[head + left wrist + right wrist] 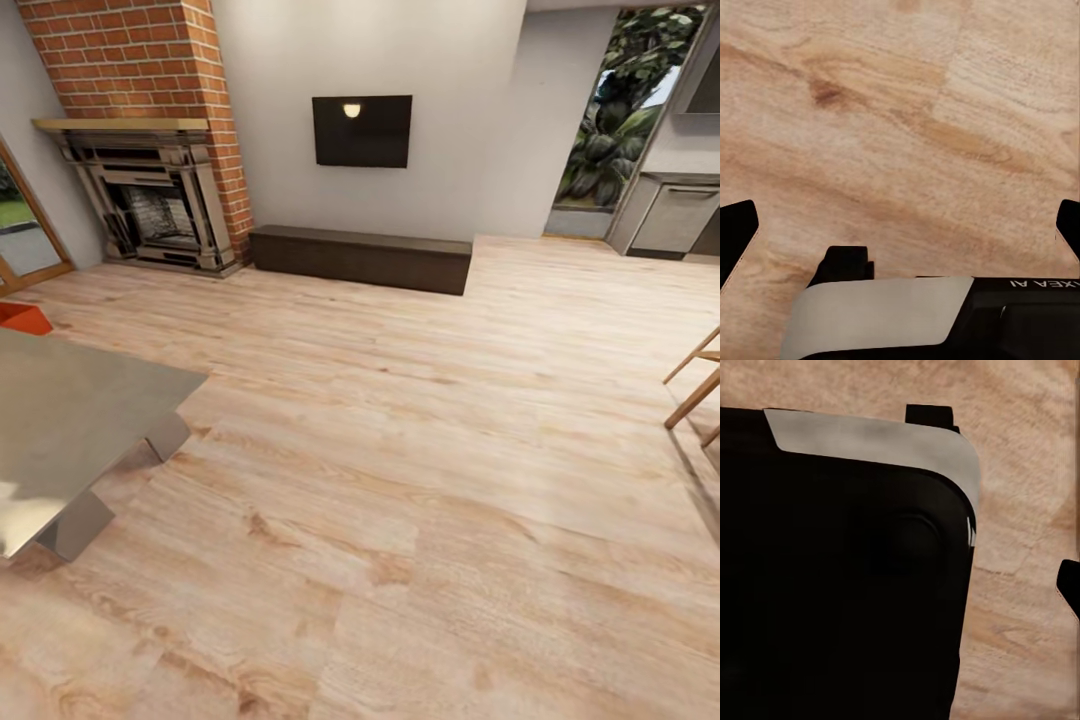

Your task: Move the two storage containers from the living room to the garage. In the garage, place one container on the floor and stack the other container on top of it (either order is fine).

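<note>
I am in the living room, on its light wood plank floor [420, 480]. An orange-red corner of one storage container [22, 317] shows at the far left edge of the head view, on the floor beyond a grey table; the rest of it is cut off. In the left wrist view my left gripper [900, 225] hangs over bare planks, open, its dark fingertips [736, 232] far apart with nothing between them. One right fingertip [1069, 585] stands at the edge of the right wrist view, as wide out as on the left; the other is hidden behind my dark body.
A grey table [60, 430] juts in at the left. At the back stand a brick fireplace [150, 190], a low dark bench [360, 258] under a wall screen [361, 130], and an opening at the right [620, 120]. Wooden chair legs [695, 385] enter at the right edge.
</note>
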